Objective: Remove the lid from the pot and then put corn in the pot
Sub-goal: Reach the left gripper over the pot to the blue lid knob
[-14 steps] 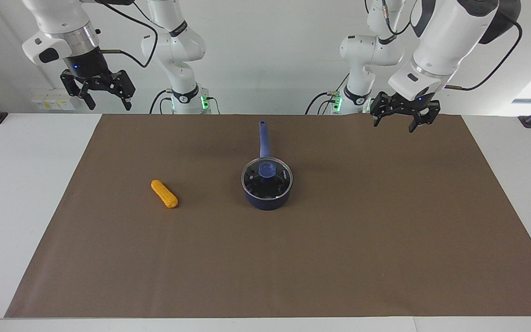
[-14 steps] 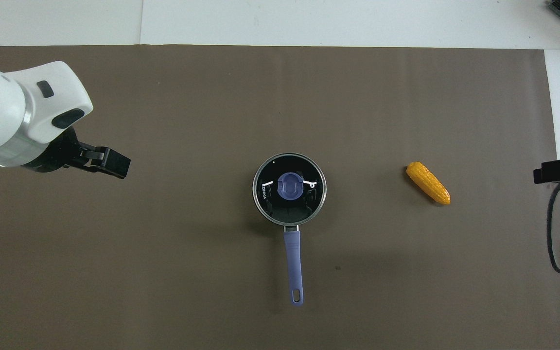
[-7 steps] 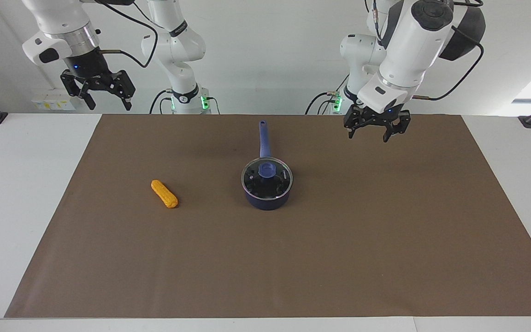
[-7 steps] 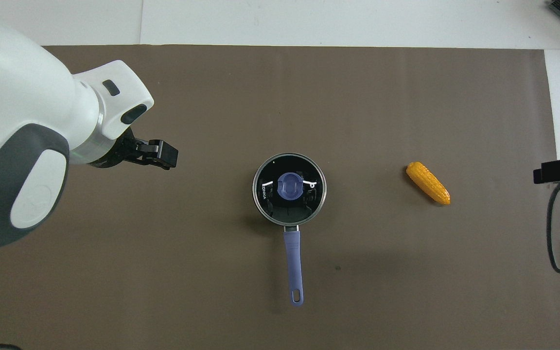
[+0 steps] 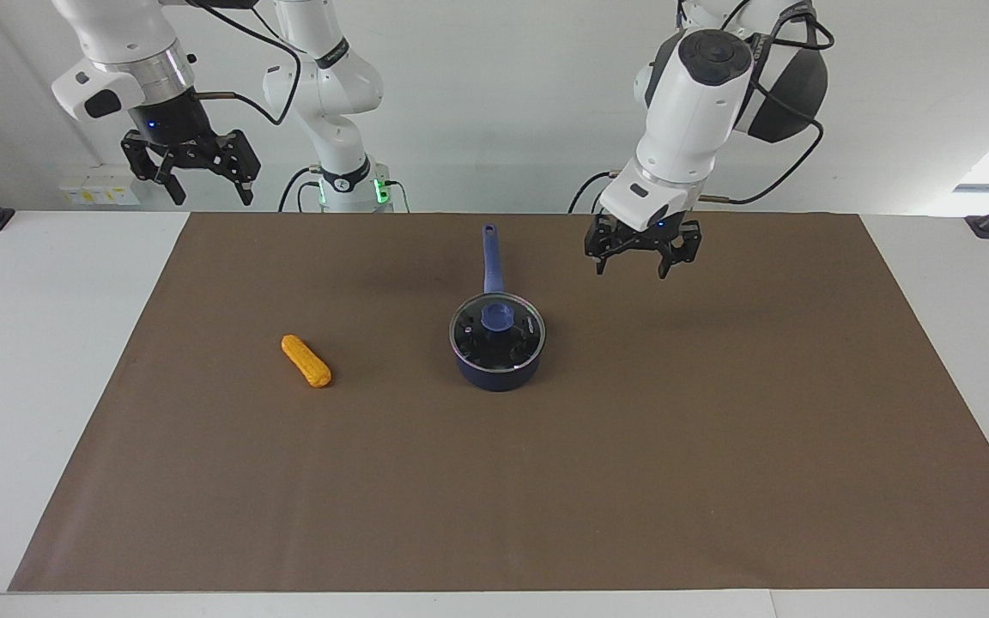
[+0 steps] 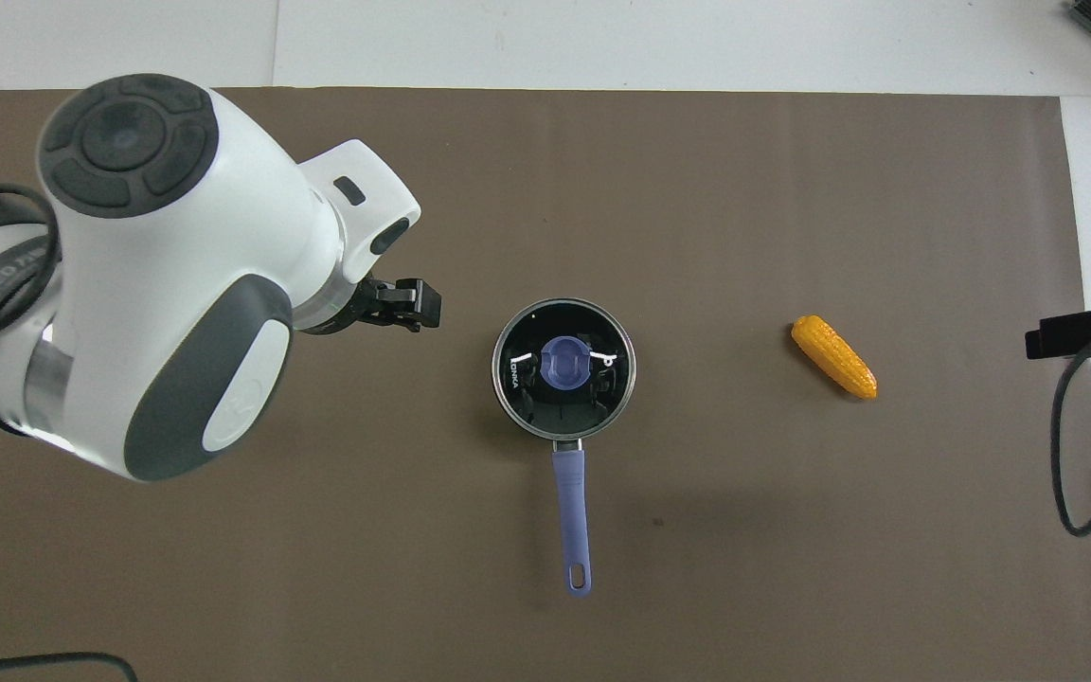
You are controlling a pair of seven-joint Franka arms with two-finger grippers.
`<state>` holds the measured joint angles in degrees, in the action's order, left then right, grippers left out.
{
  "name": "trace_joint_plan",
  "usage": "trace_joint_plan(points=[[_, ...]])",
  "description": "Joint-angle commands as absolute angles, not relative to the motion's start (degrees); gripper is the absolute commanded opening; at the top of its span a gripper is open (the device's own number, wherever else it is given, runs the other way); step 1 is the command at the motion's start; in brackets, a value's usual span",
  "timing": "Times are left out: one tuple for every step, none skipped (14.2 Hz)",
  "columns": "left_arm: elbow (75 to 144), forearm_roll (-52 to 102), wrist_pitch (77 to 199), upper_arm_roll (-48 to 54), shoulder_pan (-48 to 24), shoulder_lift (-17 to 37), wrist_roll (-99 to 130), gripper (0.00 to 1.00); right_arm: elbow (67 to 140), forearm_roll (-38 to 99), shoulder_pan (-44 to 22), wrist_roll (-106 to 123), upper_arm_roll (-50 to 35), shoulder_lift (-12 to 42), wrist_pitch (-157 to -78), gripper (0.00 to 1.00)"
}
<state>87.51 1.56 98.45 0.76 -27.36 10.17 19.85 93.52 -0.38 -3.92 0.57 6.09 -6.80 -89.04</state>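
The pot (image 5: 497, 365) stands near the middle of the brown mat (image 5: 718, 446), its long blue handle (image 5: 491, 257) lying flat and pointing at the robots: twelve o'clock in the facing view, six o'clock in the overhead one. The lid (image 5: 496, 330) sits level on the pot's rim, metal edge all round, blue knob (image 5: 495, 316) at its centre. Through the glass the inside shows dark, with only reflections to be made out; whether anything lies in there cannot be told.

The corn (image 5: 306, 360) lies on the mat well apart from the pot, toward the right arm's end of the worktop, at about nine o'clock from the pot in the facing view. It lies slantwise, one end a little nearer the robots than the other, touching nothing.

The left gripper (image 5: 640, 256) hangs in the air over bare mat at about one to two o'clock from the pot in the facing view, fingers pointing down, jaws spread and holding nothing. In the overhead view its tip (image 6: 408, 305) shows just beside the lid's rim at nine o'clock, under the arm's bulky white wrist. The right gripper (image 5: 196, 172) is raised high over its own end of the worktop, up by the wall, jaws likewise spread and empty; that arm waits.

The mat covers most of the white worktop (image 5: 39, 343), whose bare margins show at both ends. A plain white wall (image 5: 503, 103) rises at the robots' backs, and black cables (image 5: 773, 184) loop from the arms.
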Motion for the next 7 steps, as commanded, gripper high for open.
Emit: trace_joint_plan(points=[[90.5,0.7,102.2,-0.2,-30.0,9.6,21.9,1.0,95.0,-1.1,-5.7,1.8,8.2,-8.1,-89.8,1.0],[90.7,0.4,102.9,-0.3,-30.9,9.9,24.3,1.0,95.0,-1.1,-5.4,1.8,8.2,-8.1,-89.8,1.0],[90.5,-1.4,104.1,-0.3,-32.8,11.7,27.7,1.0,95.0,-1.1,-5.1,1.8,8.1,-8.1,-89.8,1.0],[90.6,-2.1,105.2,-0.2,-33.9,12.6,29.2,1.0,95.0,-1.1,-5.0,1.8,8.1,-8.1,-89.7,1.0],[90.5,-2.0,106.4,-0.2,-34.4,13.4,29.5,1.0,95.0,-1.1,-4.9,1.8,8.2,-8.1,-89.7,1.0],[90.5,-1.6,107.6,-0.2,-34.8,13.9,30.1,1.0,95.0,-1.1,-5.0,1.8,8.2,-8.1,-89.5,1.0],[90.4,-1.5,108.4,-0.1,-35.1,14.3,31.0,1.0,94.7,-1.1,-5.0,1.8,8.1,-7.9,-89.1,1.0]])
